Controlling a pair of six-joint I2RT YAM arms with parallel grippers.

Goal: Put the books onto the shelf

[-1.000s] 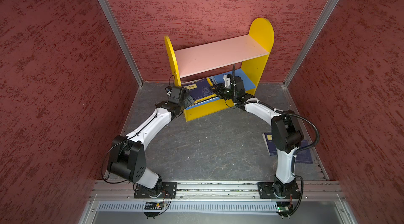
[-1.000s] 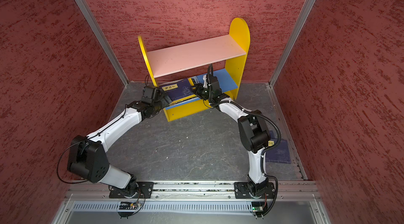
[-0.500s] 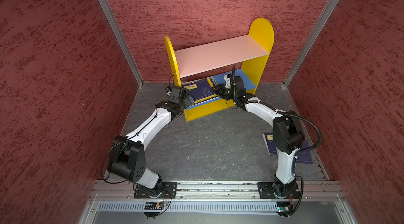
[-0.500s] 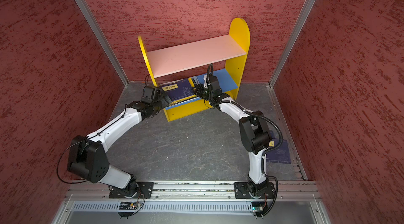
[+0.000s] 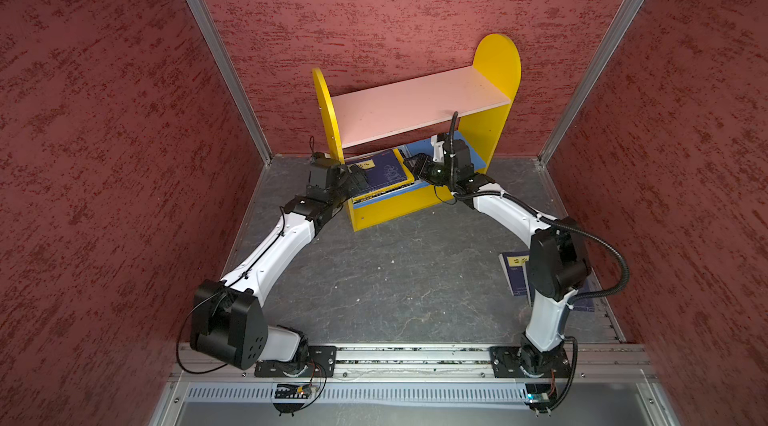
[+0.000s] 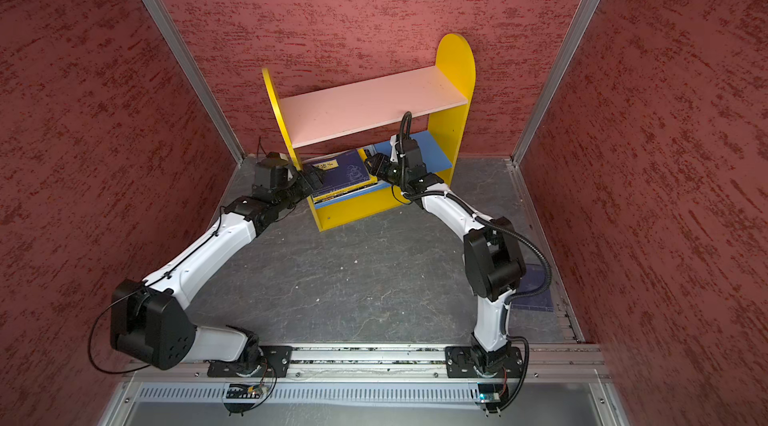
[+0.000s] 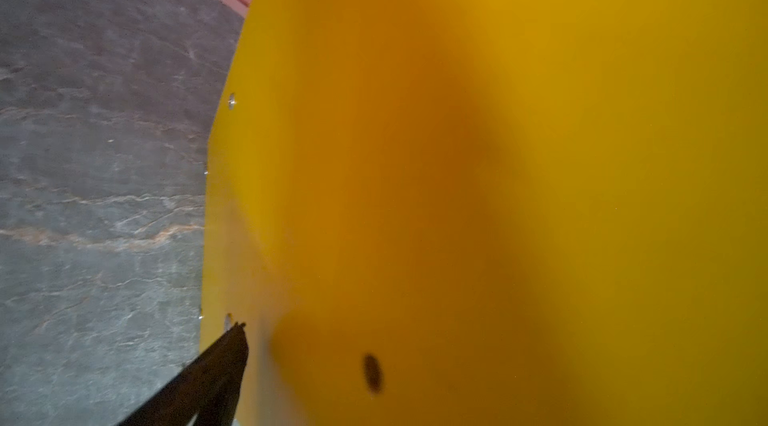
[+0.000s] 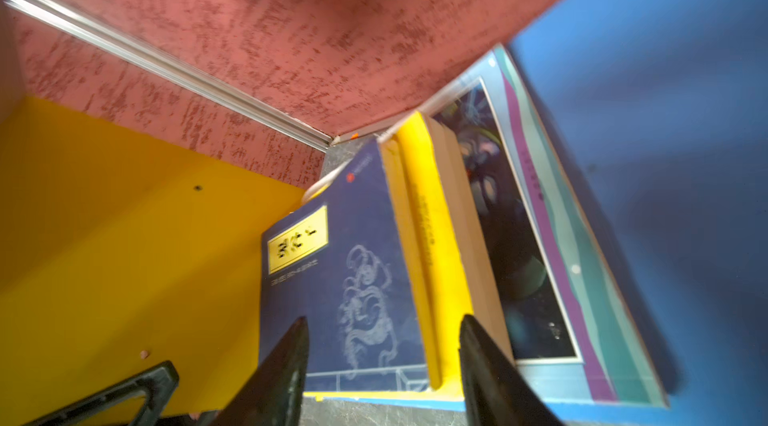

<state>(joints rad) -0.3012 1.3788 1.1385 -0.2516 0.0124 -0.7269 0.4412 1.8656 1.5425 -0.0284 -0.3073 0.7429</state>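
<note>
Since the earlier frames the right arm's elbow had dropped back a little in both top views, and the right claw [image 8: 383, 320] had spread its jaws to a middling gap with nothing between them. Just ahead of and under its fingertips lay the stack of books [image 5: 384, 172] on the blue lower board [image 8: 665, 112] of the shelf [image 5: 494, 70]. A navy book [image 8: 345, 278] was on top and a yellow book [image 8: 432, 237] beneath, with their edges staggered.

Across the stack from it, the left claw [image 5: 356, 181] stood fully spread and empty, hard by the yellow side panel [image 7: 498, 154]; whether it touched could not be told. Other navy books [image 5: 515, 274] lay on the floor [image 5: 395, 278] well behind the right claw, beside its arm's base.

The likely trouble lay in the withdrawal. A fingertip catching the top cover would drag it off the uneven stack and over the front edge. A push inward might instead slide the light shelf, unless the left claw steadied it.
</note>
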